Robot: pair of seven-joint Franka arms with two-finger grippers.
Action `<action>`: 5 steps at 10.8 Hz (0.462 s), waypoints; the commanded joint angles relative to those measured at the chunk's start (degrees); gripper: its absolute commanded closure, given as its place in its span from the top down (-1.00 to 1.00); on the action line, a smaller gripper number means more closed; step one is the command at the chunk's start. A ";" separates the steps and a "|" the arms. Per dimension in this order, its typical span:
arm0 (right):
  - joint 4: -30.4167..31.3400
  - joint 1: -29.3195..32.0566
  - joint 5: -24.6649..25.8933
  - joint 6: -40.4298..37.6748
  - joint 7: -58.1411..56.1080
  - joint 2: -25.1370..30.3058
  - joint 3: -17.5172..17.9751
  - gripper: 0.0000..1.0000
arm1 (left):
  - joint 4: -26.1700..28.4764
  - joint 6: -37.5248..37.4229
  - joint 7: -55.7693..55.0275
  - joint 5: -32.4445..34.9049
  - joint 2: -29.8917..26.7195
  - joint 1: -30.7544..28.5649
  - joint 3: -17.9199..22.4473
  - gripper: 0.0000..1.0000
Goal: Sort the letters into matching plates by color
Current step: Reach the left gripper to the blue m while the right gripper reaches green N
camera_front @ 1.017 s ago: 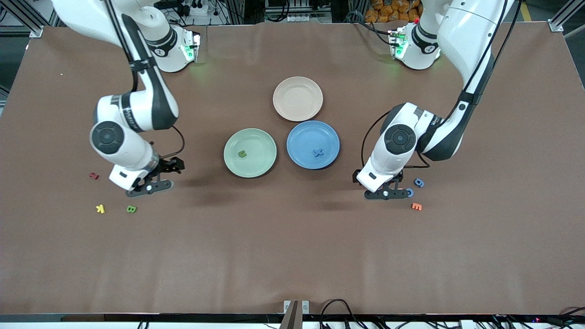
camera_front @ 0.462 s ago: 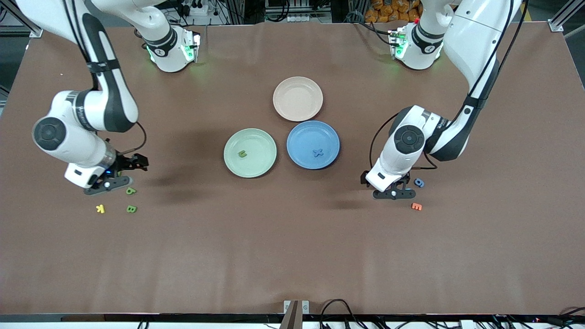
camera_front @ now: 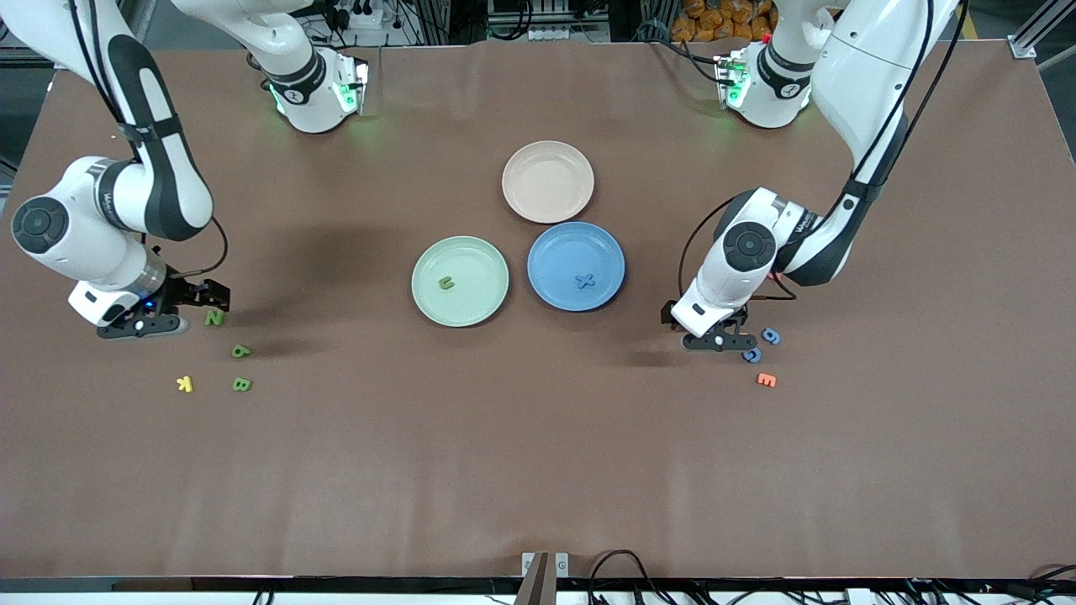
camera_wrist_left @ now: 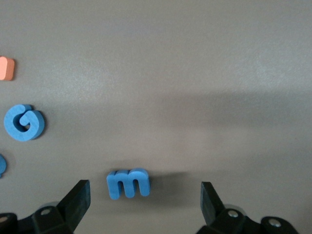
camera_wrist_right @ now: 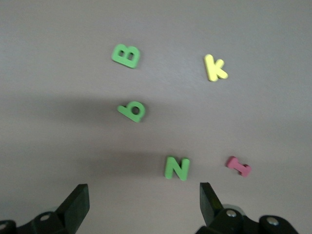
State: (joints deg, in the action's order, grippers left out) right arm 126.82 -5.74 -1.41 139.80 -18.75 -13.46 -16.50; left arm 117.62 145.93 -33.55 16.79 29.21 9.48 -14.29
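Observation:
The pale green plate (camera_front: 483,256) holds a green u (camera_front: 445,283). The blue plate (camera_front: 546,252) holds a blue x (camera_front: 585,281). Green N (camera_front: 214,318), green b (camera_front: 241,350) and green B (camera_front: 242,385) lie toward the right arm's end. They also show in the right wrist view: N (camera_wrist_right: 176,168), b (camera_wrist_right: 132,111), B (camera_wrist_right: 126,55). My right gripper (camera_front: 141,326) (camera_wrist_right: 144,197) is open and empty, well above the table near the N. My left gripper (camera_front: 714,342) (camera_wrist_left: 145,200) is open, low over a blue m (camera_wrist_left: 128,183). A blue G (camera_wrist_left: 24,122) (camera_front: 771,336) and another blue letter (camera_front: 751,355) lie beside it.
A beige-pink plate (camera_front: 548,181) sits farther from the camera than the two task plates. A yellow K (camera_front: 185,384) (camera_wrist_right: 215,67) and a pink I (camera_wrist_right: 238,166) lie among the green letters. An orange letter (camera_front: 766,380) (camera_wrist_left: 6,68) lies near the blue ones.
My right arm has swung toward its end of the table, uncovering the green b and N. My left gripper has shifted slightly toward the plates, uncovering a blue letter.

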 commanded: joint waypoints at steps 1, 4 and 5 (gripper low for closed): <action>2.80 4.68 -0.70 3.61 -0.41 -0.16 1.12 1.00 | 4.36 3.20 2.42 1.40 -2.67 -2.96 -0.56 1.00; 3.52 6.35 -1.13 7.31 -0.23 -2.88 1.38 1.00 | 5.69 6.29 3.22 1.40 -2.14 -4.12 -0.83 1.00; 3.43 7.14 -2.18 8.63 -0.06 -4.02 2.16 1.00 | 5.52 6.47 3.22 1.32 -1.88 -4.12 -0.83 1.00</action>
State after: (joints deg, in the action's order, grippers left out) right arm 130.05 -0.54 -1.50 145.57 -18.74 -15.42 -16.34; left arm 121.58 151.03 -30.39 16.79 28.40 6.07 -14.33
